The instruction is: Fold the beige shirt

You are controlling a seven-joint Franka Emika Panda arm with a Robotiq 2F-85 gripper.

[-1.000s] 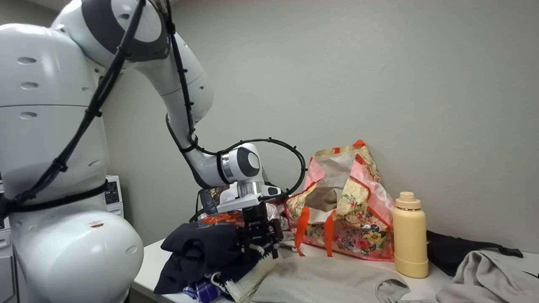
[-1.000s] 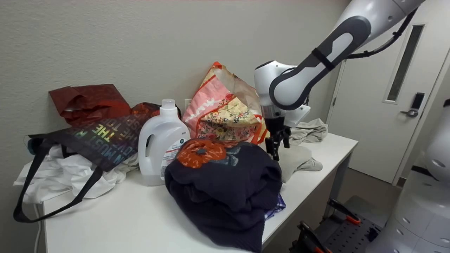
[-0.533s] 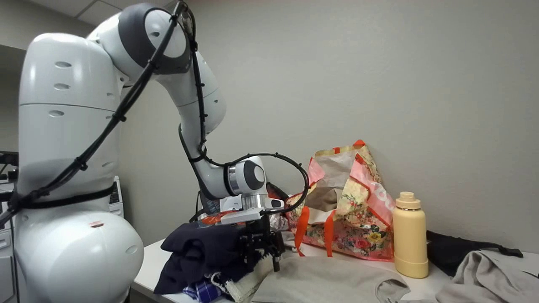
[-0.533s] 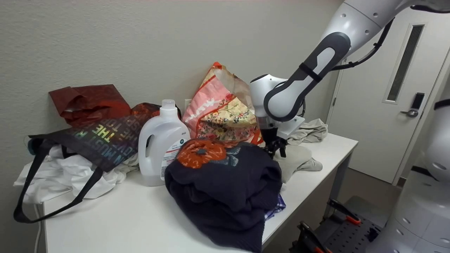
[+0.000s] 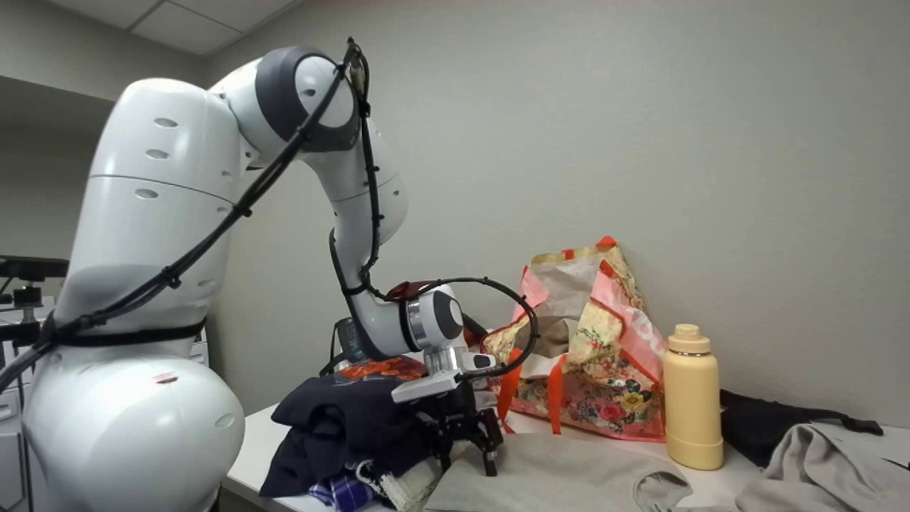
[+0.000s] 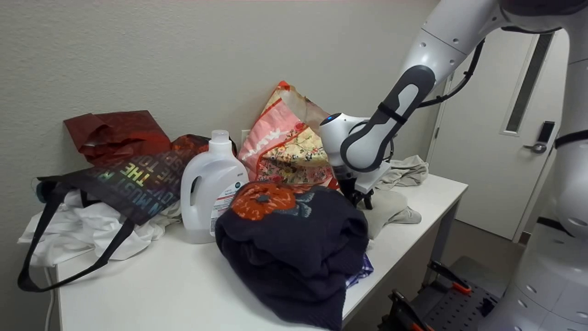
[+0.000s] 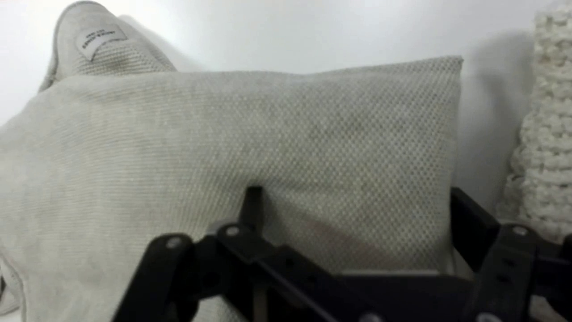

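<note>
From the left along the table, a dark sweater is heaped beside my gripper, so backing out that way could nudge the pile. Next comes a cream knit, and just past it the beige shirt, spread flat on the tabletop. In the wrist view one finger stands right at the shirt's edge, on the knit's side; drifting outward, it might snag a loop. My jaws stand wide apart, pinching nothing, with the end of the shirt between them. The opposite fingertip seems to press into the cloth, so closing with that much push may only rumple it. With too little, I'd expect to slip off or take the top layer alone; I can't tell how many layers there are. Behind the shirt, the bag has dangling straps that a high fold could hook. The bottle stands upright close by, and a wide sweep might topple it. Furthest right lies another beige cloth, easily mistaken for the shirt.
</note>
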